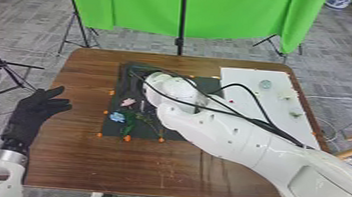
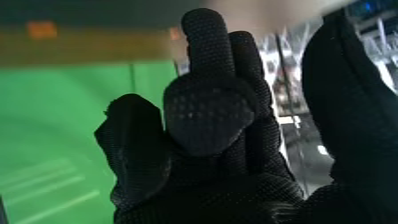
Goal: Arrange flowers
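We have the brown tabletop (image 1: 163, 171) as the biggest item, with the green backdrop cloth (image 1: 125, 8) hanging beyond its far edge. Our white right arm (image 1: 232, 135) crosses the near right part and reaches over the black mat (image 1: 174, 135). Black cables (image 1: 255, 120) run along that arm. The white board (image 1: 274, 106) lies just right of the mat.

Left hand (image 1: 36, 113) is at the left side, well apart from the mat: fingers extended, thumb held off to the side. Right hand (image 1: 137, 75) is at the mat's far left part. Wrist view has its fingers loosely spread, some near straight, one angled at the camera; can't tell if it touches a stem.

Task flowers are on the mat, left of our right arm: blue flower (image 1: 118, 117) nearer us, pink flower (image 1: 128, 102) beyond it, green stems (image 1: 129, 127) beside the blue one. A small pale-green piece (image 1: 265, 84) sits on the board's far half. Orange markers (image 1: 161, 140) dot the mat's edges.
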You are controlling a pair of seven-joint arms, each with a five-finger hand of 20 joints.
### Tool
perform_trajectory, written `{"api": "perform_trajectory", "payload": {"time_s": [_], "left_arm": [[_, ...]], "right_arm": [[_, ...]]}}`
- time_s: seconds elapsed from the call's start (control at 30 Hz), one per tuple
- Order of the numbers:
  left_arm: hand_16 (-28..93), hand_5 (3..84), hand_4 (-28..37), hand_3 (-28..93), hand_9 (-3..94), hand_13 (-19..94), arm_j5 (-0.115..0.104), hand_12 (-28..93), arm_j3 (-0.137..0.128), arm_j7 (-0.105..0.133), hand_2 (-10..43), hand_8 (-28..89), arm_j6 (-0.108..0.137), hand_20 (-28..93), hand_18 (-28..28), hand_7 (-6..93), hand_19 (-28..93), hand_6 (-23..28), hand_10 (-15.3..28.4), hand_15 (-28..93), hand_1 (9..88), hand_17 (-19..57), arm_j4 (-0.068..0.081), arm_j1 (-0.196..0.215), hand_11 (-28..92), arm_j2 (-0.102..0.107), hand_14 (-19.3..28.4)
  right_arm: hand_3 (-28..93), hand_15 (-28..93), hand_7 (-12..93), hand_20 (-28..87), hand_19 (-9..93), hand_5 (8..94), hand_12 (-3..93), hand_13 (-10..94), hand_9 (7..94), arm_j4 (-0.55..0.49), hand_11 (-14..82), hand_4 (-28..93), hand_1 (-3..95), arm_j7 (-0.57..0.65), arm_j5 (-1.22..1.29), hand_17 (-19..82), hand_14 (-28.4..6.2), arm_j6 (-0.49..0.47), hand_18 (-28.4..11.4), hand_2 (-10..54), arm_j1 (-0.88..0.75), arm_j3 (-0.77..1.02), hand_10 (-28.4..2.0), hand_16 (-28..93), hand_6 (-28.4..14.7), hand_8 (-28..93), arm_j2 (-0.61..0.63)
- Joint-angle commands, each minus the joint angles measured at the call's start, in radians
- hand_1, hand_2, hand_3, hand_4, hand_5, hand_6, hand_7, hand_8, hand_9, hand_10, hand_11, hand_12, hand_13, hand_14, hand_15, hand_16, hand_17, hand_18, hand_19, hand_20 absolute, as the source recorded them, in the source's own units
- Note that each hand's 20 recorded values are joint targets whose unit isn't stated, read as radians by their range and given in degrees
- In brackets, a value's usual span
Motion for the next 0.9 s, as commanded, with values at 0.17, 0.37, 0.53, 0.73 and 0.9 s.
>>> {"api": "perform_trajectory", "payload": {"time_s": [0.17,0.37,0.53,0.73,0.9], "left_arm": [[-1,47.6,-28.3,66,51.7,44,0.007,11,-0.026,-0.014,26.1,-5,0.007,20,15.8,5.7,21,8.5,17.0,24,14.6,12.8,-0.023,0.061,19,-0.026,20.7],[-1,47.6,-28.3,66,51.7,44,0.007,11,-0.04,-0.015,26.1,-5,0.014,20,15.8,5.6,21,8.5,17.1,24,14.7,12.8,-0.035,0.084,19,-0.038,20.6],[-1,47.6,-28.3,66,51.8,44,0.007,11,-0.041,-0.017,26.0,-5,0.011,20,15.7,5.6,21,8.5,17.1,24,14.8,12.9,-0.036,0.088,19,-0.043,20.6],[-1,47.6,-28.3,66,51.8,44,0.008,11,-0.039,-0.024,26.0,-5,0.007,20,15.7,5.5,21,8.5,17.2,24,14.7,12.9,-0.034,0.086,19,-0.044,20.6],[-1,47.6,-28.3,66,51.7,44,0.009,11,-0.035,-0.024,26.0,-5,0.0,20,15.7,5.6,21,8.4,17.1,24,14.7,12.9,-0.031,0.081,19,-0.044,20.7]], "right_arm": [[65,61,14,53,93,57.0,19.1,83,63.4,-0.41,10.7,-14,35.4,0.002,-0.073,54,-5.2,0.28,-17.4,-9.5,-0.121,0.447,-16.2,32,-0.5,-8,0.396],[63,62,12,53,93,54.8,19.6,82,61.3,-0.465,9.4,-14,31.6,0.063,-0.11,53,-5.6,0.3,-17.4,-9.5,-0.345,0.671,-17.2,32,-1.0,-8,0.553],[62,62,11,54,93,54.6,20.1,82,62.0,-0.431,9.7,-13,30.1,0.135,-0.135,53,-6.2,0.252,-17.9,-9.5,-0.482,0.765,-17.4,31,-1.1,-7,0.654],[61,62,12,54,93,56.2,20.9,82,65.3,-0.38,11.8,-13,29.5,0.194,-0.167,53,-6.7,0.205,-18.4,-9.5,-0.624,0.857,-17.4,31,-0.9,-7,0.683],[61,62,12,54,93,58.4,21.3,83,68.0,-0.333,13.3,-13,29.8,0.226,-0.14,53,-6.9,0.157,-18.8,-9.5,-0.673,0.879,-17.3,30,-0.6,-7,0.682]]}}
